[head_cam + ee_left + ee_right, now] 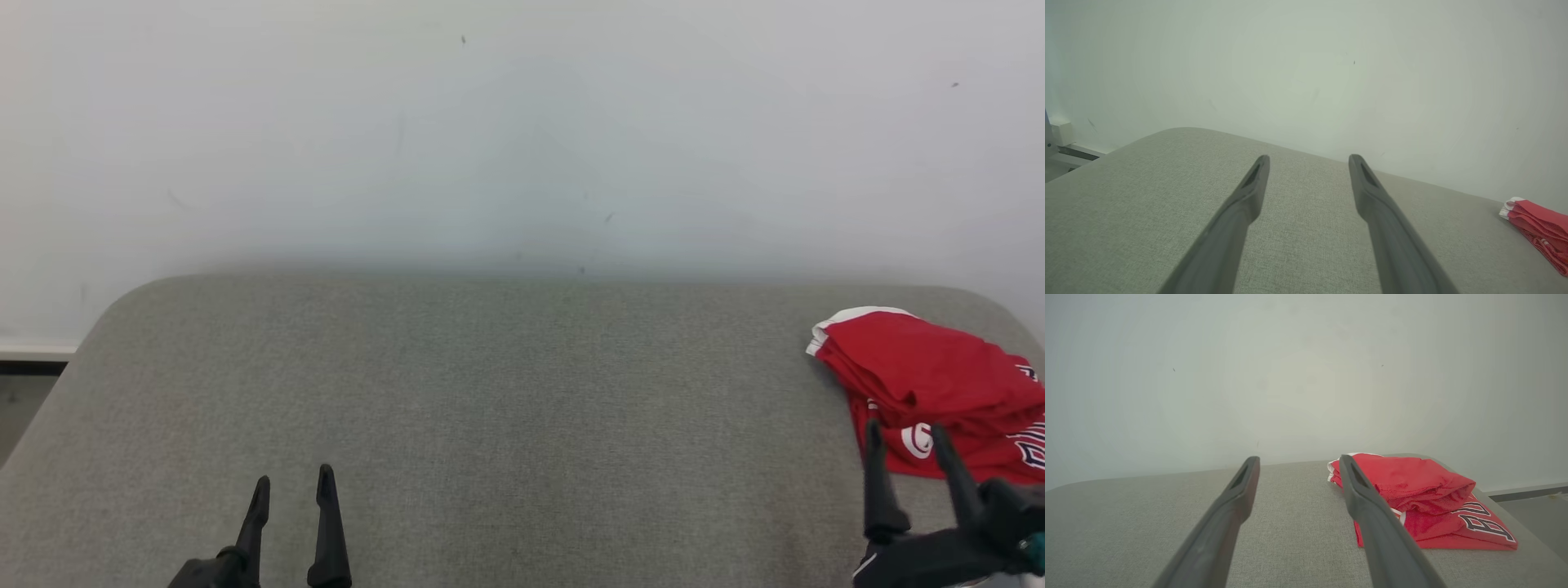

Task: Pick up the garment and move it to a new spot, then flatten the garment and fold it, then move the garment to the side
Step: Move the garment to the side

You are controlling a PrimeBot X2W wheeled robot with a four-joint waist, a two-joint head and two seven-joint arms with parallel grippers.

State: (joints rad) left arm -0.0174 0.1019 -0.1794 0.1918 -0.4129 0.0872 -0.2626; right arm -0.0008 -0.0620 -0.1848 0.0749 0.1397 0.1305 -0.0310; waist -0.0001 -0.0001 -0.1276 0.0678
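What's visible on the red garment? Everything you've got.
The garment is a red jersey of sporty, mesh-looking fabric, with white trim at its far-left corner and dark, white-edged lettering plus a white round mark on the lower layer. It is folded in loose, rumpled layers, not flat, and lies on the grey padded surface near its right edge. The open right hand hangs at its near edge, holding nothing; contact cannot be told.
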